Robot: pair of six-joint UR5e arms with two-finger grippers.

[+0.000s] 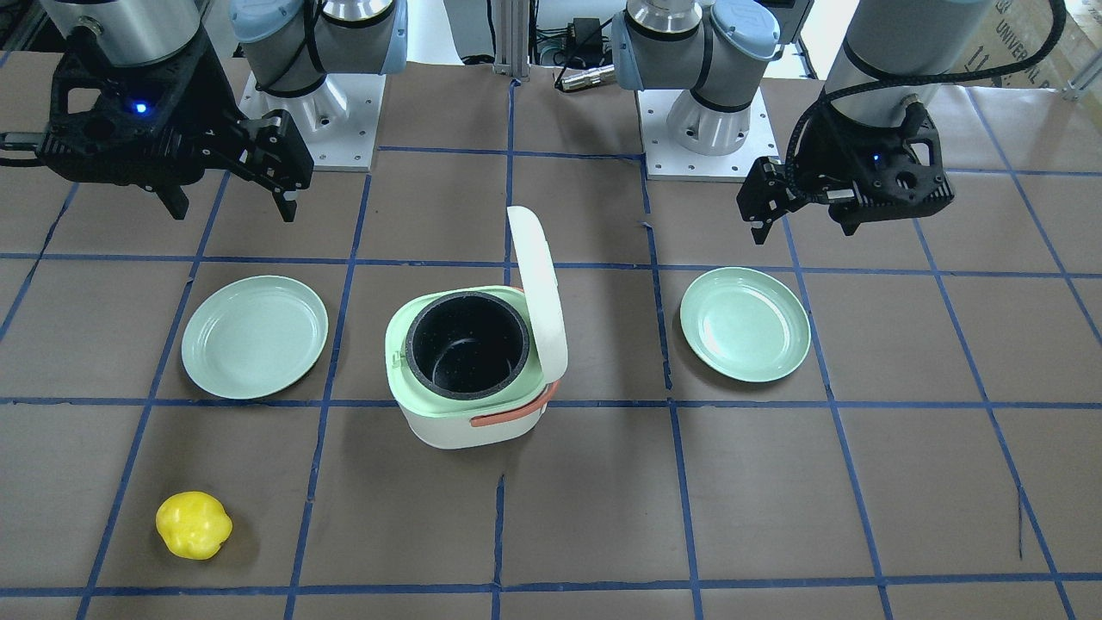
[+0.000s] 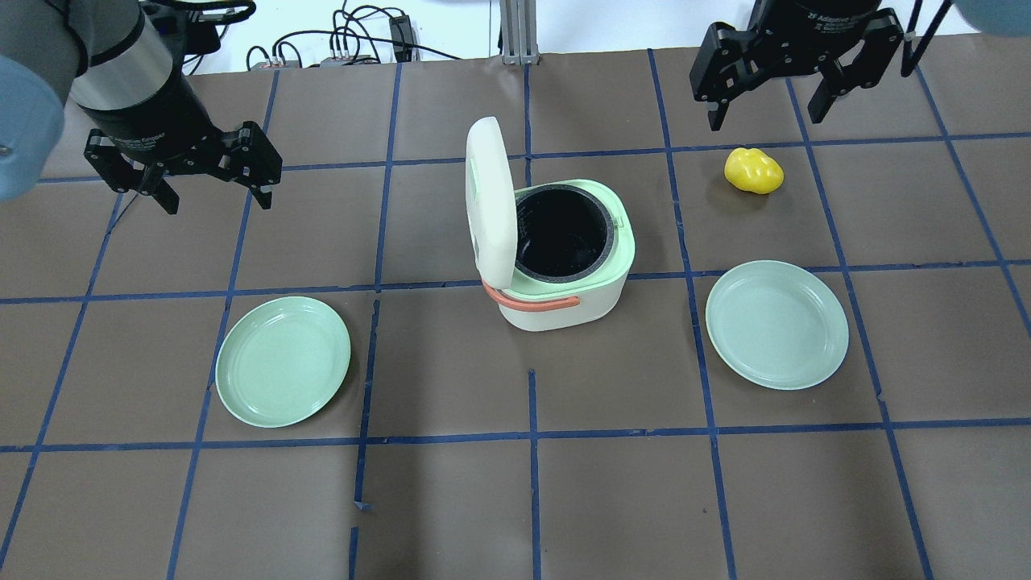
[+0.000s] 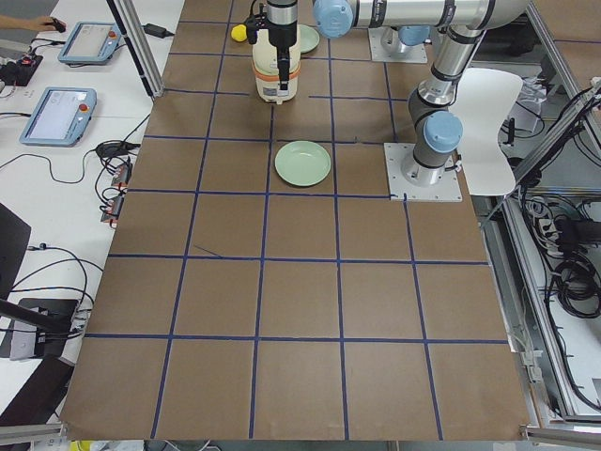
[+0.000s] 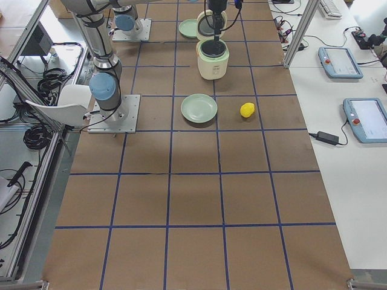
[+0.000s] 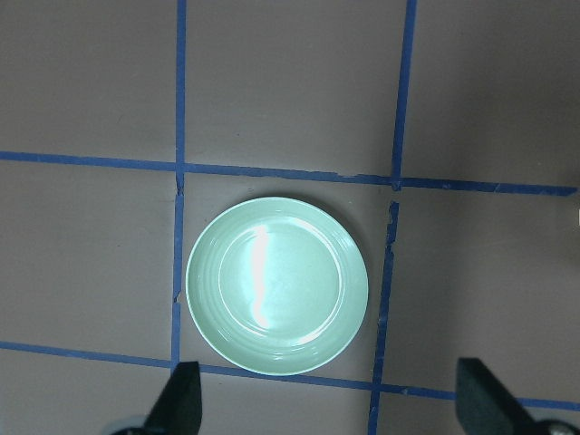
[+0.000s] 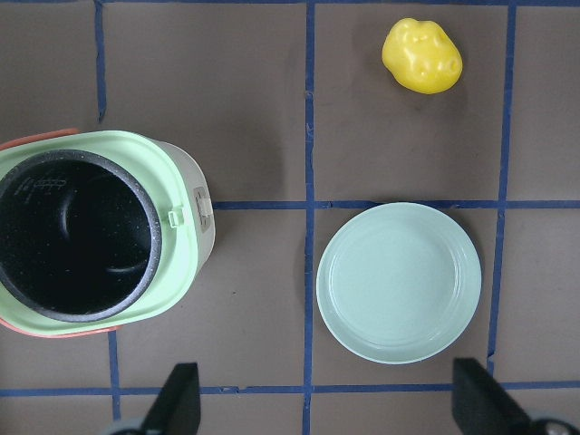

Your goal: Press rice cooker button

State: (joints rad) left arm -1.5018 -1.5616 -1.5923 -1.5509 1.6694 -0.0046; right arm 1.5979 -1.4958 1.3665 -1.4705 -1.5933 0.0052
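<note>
The white rice cooker (image 2: 564,310) stands mid-table with its lid (image 2: 489,201) hinged upright, showing the pale green rim (image 6: 172,263), black inner bowl (image 1: 465,344) and salmon-orange handle (image 1: 508,418). It also shows in the right wrist view, where a small latch (image 6: 178,216) sits on the rim's edge. My left gripper (image 2: 219,201) is open and empty, raised over the table well left of the cooker. My right gripper (image 2: 763,121) is open and empty, high at the far right, apart from the cooker. Both also show in the front view, the left gripper (image 1: 805,231) and the right gripper (image 1: 232,211).
One pale green plate (image 2: 283,360) lies left of the cooker, below my left gripper (image 5: 331,403). Another plate (image 2: 777,324) lies to the right. A yellow toy pepper (image 2: 753,171) lies beyond that plate, near my right gripper (image 6: 326,403). Blue tape lines grid the brown table.
</note>
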